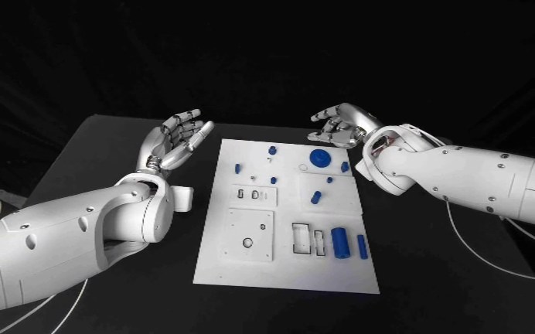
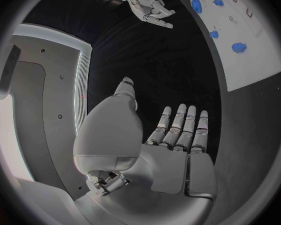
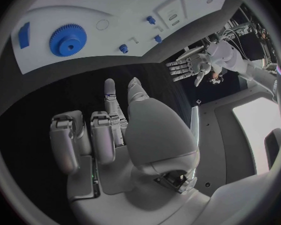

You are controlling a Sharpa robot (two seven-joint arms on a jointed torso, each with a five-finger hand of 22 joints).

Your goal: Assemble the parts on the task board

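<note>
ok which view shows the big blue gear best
The right wrist view: the blue gear sits close there, with its teeth and centre hole plain, on the white task board. The head view shows it small, as a blue disc. The left wrist view shows a small blue shape, probably the gear.

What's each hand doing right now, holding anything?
Left hand: open, fingers straight, holding nothing.
Right hand: empty; some fingers curled, others extended, mostly closed, but whether it is opening or closing cannot be told.

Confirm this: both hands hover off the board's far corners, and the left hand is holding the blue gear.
Wrong on the gear. In the head view the left hand is open with nothing in it; the blue gear lies on the task board. The right hand holds nothing either. Both do hover off the far corners.
</note>
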